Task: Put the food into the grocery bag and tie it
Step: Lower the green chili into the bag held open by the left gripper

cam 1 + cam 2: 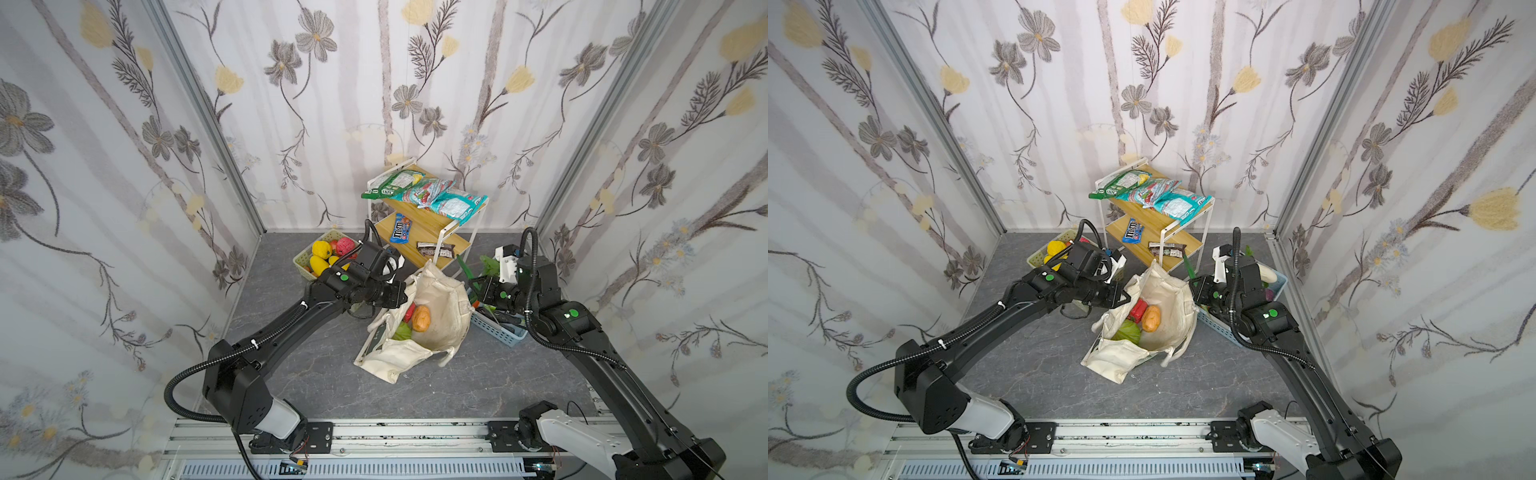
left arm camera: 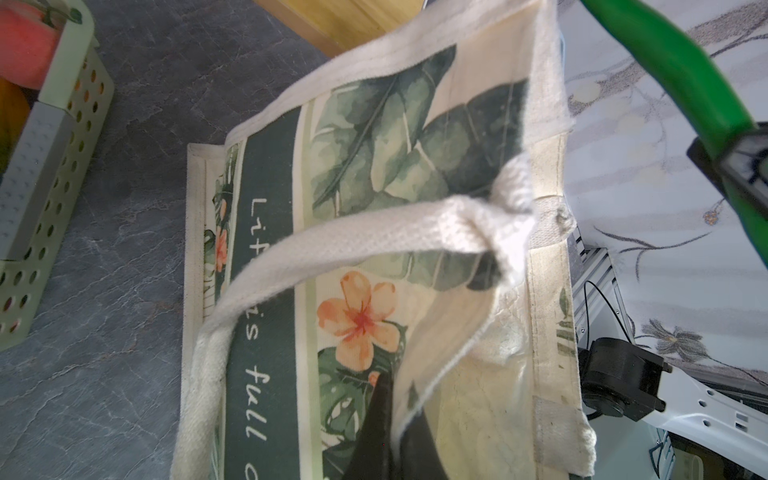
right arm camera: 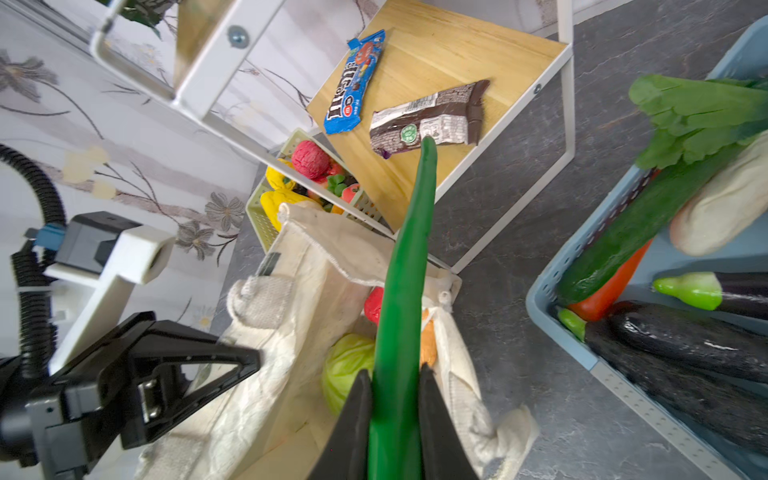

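1. We see three walls in pale striped paper with grey and yellow flowers: the back wall (image 1: 374, 104) at 12 o'clock, the left wall (image 1: 83, 208) at 9 and the right wall (image 1: 685, 166) at 3.
2. Where they meet, we see two aluminium posts, one (image 1: 208, 116) at 11 o'clock and one (image 1: 597, 116) at 1.
3. The floor (image 1: 324, 382) is dark grey with pale, marble-like veins.
4. At 12 o'clock on it, near the back wall, stands a two-tier shelf rack (image 1: 451, 237) of light wood in a white metal frame.
5. At 6 o'clock an aluminium rail (image 1: 395, 436) runs along the floor's edge.
6. The light we see is even and soft.
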Controlling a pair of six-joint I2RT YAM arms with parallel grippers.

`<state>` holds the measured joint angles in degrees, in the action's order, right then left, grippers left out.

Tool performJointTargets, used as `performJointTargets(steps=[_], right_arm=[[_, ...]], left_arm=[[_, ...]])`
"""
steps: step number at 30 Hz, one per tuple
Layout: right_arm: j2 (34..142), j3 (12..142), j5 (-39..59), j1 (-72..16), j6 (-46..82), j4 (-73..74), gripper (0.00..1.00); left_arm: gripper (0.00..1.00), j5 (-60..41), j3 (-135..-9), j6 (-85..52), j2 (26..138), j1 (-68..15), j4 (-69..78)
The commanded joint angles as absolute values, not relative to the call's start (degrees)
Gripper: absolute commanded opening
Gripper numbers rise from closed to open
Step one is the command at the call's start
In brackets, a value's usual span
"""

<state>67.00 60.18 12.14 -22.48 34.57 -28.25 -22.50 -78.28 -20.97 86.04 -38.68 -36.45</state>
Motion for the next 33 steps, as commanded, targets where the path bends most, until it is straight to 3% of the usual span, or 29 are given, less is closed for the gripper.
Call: performJointTargets(steps=[1,16,23,33], right_arm=[[65.27,60.03,12.71,-24.05,37.00,-26.76,0.16],[56.14,54.23,20.83,-29.64,37.42,-29.92,0.13],[59.59,51.51,19.03,-35.12,37.81,-27.53,0.15],[69.82,53.58,12.60,-35.42,38.93,-23.46,0.14]], left_arm=[[0.00,-21.96,-78.93,-20.30,86.30,-38.67,-37.27],[0.00,-21.76,-80.35,-20.04,87.17,-38.67,-37.77],[0.00,-21.82,-81.17,-20.04,87.64,-38.77,-38.23],[0.00,-22.02,-81.72,-18.37,87.52,-40.24,-38.85]])
